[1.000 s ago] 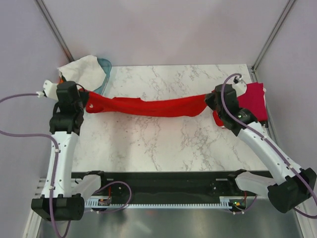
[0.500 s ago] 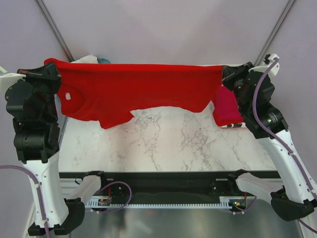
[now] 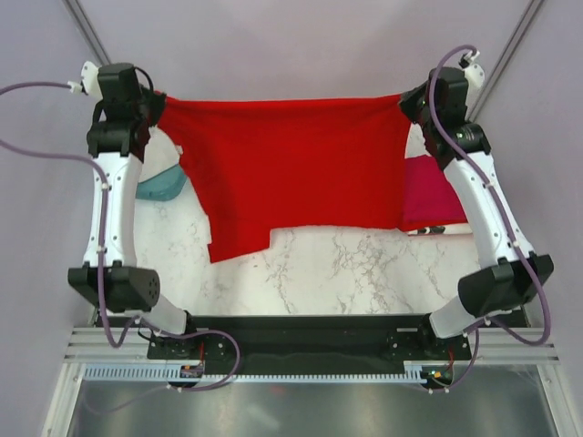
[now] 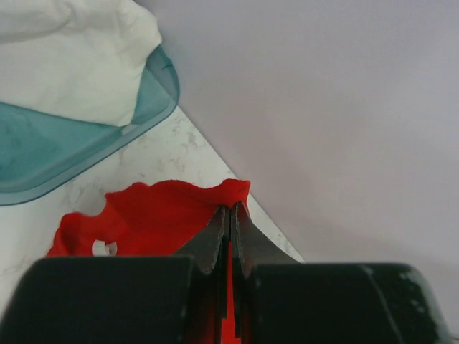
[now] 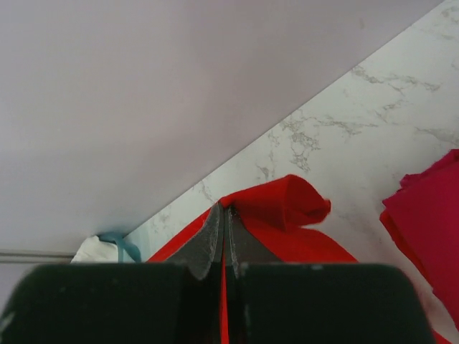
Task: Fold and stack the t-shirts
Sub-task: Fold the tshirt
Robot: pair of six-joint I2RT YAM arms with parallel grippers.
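Observation:
The bright red t-shirt [image 3: 291,173] hangs spread wide above the marble table, held by its top edge. My left gripper [image 3: 162,100] is shut on its left corner, and the cloth shows between the jaws in the left wrist view [image 4: 168,218]. My right gripper [image 3: 404,102] is shut on its right corner, with the red cloth in the right wrist view [image 5: 287,208]. The crimson-pink t-shirt [image 3: 433,193] lies folded at the table's right edge, also in the right wrist view [image 5: 430,229]. The white t-shirt [image 4: 72,54] lies in the basket, mostly hidden in the top view.
The teal plastic basket [image 3: 162,185] sits at the back left of the marble table [image 3: 346,273], also in the left wrist view [image 4: 64,154]. Pale walls close the back and sides. Both arm bases stand at the near edge.
Both arms have raised the red t-shirt from a stretched band low over the table to a wide hanging sheet, and have moved it back toward the far wall.

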